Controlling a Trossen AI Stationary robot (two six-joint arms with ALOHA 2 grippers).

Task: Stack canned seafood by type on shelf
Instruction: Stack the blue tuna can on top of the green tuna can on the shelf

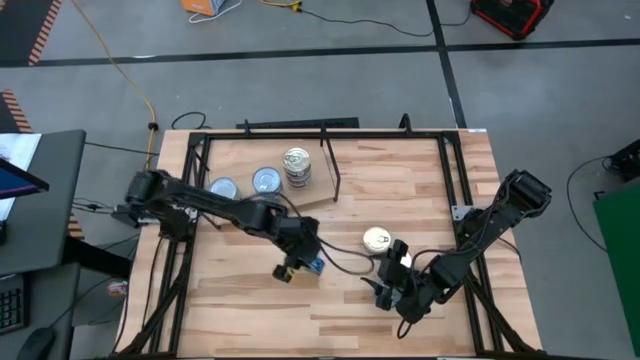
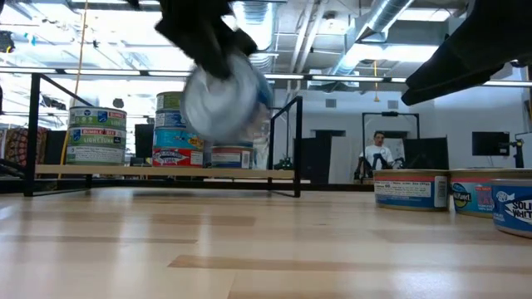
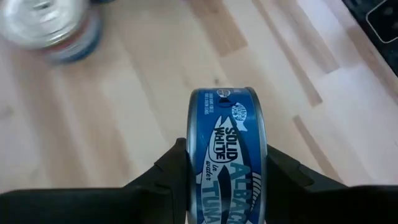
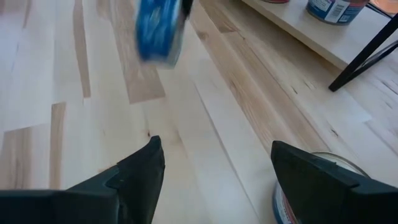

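My left gripper (image 1: 300, 262) is shut on a blue-labelled tuna tin (image 3: 227, 155) over the middle of the table; the low view shows this tin (image 2: 226, 98) in the air. My right gripper (image 4: 214, 155) is open and low over the table near its right side, beside a cream-lidded tin (image 1: 377, 239) that stands flat on the tabletop. The plywood shelf (image 1: 318, 195) lies at the far side with its black rod (image 1: 330, 165). Two stacks and at least one more tin stand on it. My left gripper pinches the blue tin between its two fingers (image 3: 171, 171), one on each flat face, with the labelled side wall (image 3: 227, 143) showing between them. The fingers come from above. The tin stands on edge in the hold, lifted clear of the table.
In the low view, three more tins (image 2: 407, 189) (image 2: 474, 193) (image 2: 515, 208) stand on the tabletop at the right. A black metal frame (image 1: 450, 170) runs round the table. Bare wood (image 1: 240, 300) lies along the near side.
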